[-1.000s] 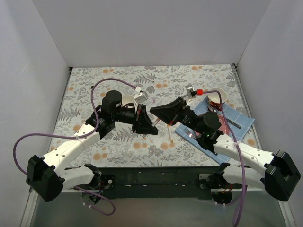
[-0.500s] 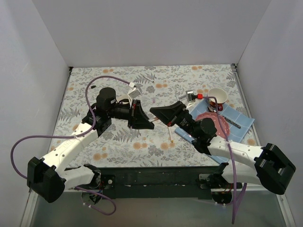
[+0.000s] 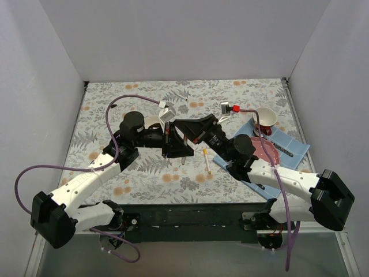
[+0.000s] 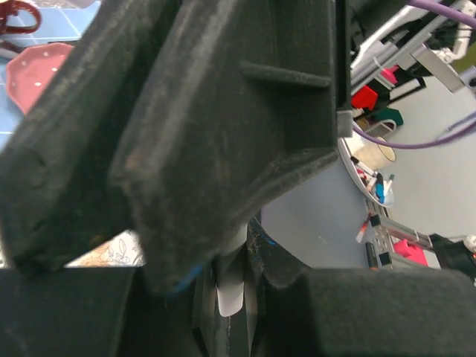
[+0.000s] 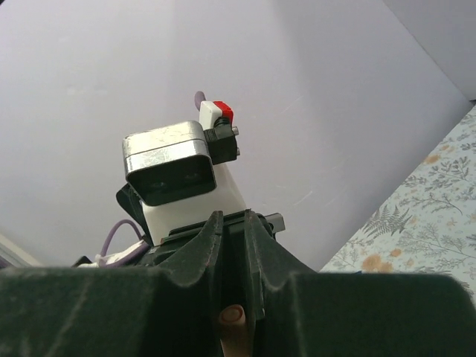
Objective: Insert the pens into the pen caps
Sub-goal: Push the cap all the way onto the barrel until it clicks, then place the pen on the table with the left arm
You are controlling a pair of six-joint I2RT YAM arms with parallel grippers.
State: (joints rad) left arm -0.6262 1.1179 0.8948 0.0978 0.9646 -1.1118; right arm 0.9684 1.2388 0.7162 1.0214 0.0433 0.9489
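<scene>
Over the middle of the surface [image 3: 115, 98], which is covered by a cloth printed with leaves and orange flowers, the two hands meet tip to tip. The left hand [image 3: 174, 146] reaches in from the left and the right hand [image 3: 189, 128] from the right, its fingers just beyond and partly over the left one's in the top view. In the left wrist view the left hand [image 4: 230, 277] is pressed together on a pen [image 4: 230, 288], whose pale white barrel shows in the narrow gap between the fingers; the right hand's broad black fingers [image 4: 223, 126] fill most of that view, right above it. In the right wrist view the right hand [image 5: 232, 220] pinches a pen cap [image 5: 231, 318], a small orange-pink tube with a rounded end, and points at the camera block [image 5: 172, 165] on the left wrist. A second pen [image 3: 206, 160], pale with a yellowish far end, lies on the cloth just right of the hands, pointing near to far. Further right lies a blue mat [image 3: 288, 140] with a red plate [image 3: 263, 151] on it, and a cup [image 3: 267, 118] stands at its far end.
</scene>
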